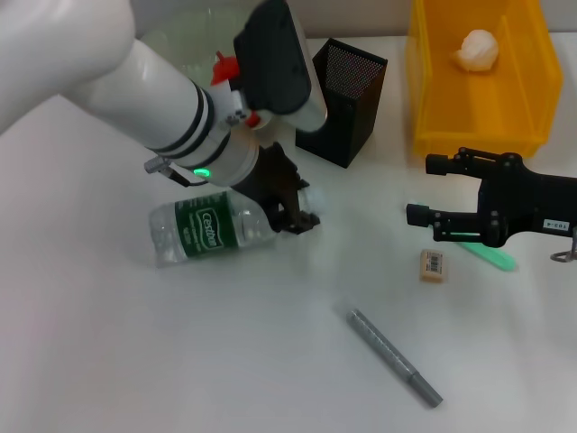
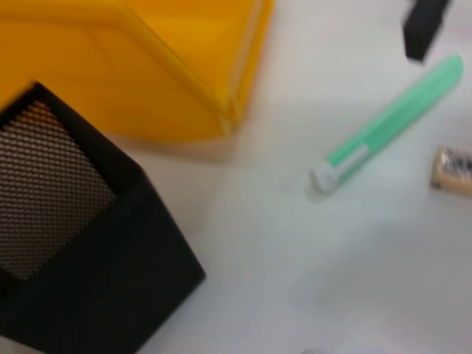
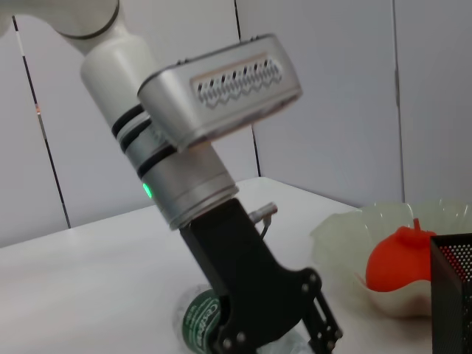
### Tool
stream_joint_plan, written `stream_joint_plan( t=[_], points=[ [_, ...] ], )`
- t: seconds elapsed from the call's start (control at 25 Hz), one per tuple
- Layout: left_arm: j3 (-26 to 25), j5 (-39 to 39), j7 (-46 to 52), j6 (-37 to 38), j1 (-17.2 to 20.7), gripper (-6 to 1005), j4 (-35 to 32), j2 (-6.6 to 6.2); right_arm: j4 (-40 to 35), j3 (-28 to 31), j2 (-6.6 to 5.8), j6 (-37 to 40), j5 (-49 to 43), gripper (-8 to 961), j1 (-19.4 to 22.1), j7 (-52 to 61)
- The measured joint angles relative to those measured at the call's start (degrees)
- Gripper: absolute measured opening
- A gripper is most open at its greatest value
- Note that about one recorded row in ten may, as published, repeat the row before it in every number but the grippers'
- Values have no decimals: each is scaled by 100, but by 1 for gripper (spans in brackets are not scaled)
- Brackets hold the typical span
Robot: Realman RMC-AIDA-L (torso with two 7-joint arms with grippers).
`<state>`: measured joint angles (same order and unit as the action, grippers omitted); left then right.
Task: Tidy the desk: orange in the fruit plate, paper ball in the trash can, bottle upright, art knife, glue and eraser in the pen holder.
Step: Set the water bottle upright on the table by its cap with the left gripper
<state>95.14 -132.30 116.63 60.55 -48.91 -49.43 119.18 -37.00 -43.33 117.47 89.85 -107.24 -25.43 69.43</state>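
White left arm [image 1: 135, 90], black bands, green light.

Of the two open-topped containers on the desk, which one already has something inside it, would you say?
The yellow trash can: it holds the paper ball; nothing shows in the black pen holder.

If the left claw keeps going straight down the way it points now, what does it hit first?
Most likely the table: the left claw is already closed on the lying bottle's cap end, angled down toward the table.
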Motion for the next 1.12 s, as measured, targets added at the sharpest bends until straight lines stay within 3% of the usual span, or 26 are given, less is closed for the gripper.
stream_joint_plan(
  t=[0.68,0.76,0.88,0.96,1.12],
  points=[
    [-1524,218,-64,810,730,447,-1246,-57,0,9,-6,15,3,777,-24,3],
    [-2056,390,-225,1084,862,447,-1380,-67,0,9,-9,12,3,776,-29,8],
    [-2107,402,-237,1104,868,446,-1384,-68,0,9,-16,-8,3,774,-41,24],
    [-2833,548,-419,1508,946,446,-1401,-79,0,9,-20,-14,2,773,-55,43],
    [-3503,719,-659,1874,1101,445,-1401,-90,0,9,-22,-17,3,770,-86,79]
  ],
)
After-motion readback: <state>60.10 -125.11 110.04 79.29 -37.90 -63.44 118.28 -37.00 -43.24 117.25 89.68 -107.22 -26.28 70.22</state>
